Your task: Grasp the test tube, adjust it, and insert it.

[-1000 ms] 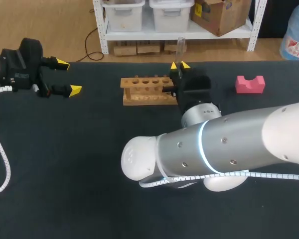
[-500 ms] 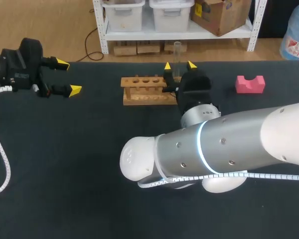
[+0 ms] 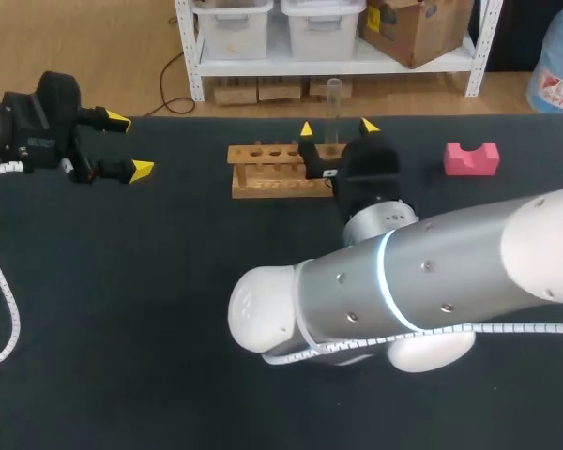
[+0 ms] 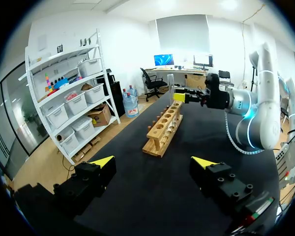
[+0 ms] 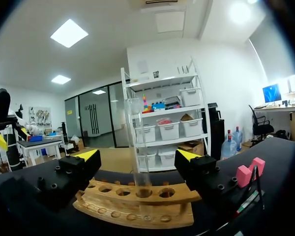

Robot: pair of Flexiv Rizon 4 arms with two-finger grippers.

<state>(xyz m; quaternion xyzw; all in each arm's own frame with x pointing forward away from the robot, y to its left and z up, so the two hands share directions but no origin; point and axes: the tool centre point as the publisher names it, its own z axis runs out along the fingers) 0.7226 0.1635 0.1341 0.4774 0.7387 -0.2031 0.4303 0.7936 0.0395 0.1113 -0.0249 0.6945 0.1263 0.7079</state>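
Left gripper point(image 3: 129, 145) hangs wide open and empty near the worktop's point(image 3: 122, 309) far left corner, probably parked clear of the job. The wooden test tube rack point(image 3: 272, 169) sits mid far edge with the test tube point(image 3: 334, 98) upright in a hole near its right end, so it looks inserted. Right gripper point(image 3: 338, 127) straddles the tube, fingers spread wide and gripping nothing, so the rack alone supports it.

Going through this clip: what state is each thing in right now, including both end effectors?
test tube: upright, seated in a hole of the rack, touched by neither finger.
wooden rack: standing on the table, its other visible holes empty.
right end effector: open, one finger on each side of the tube, gaps on both sides.
left end effector: open, empty, well apart from the rack.
pink block: on the table, notch up, untouched.
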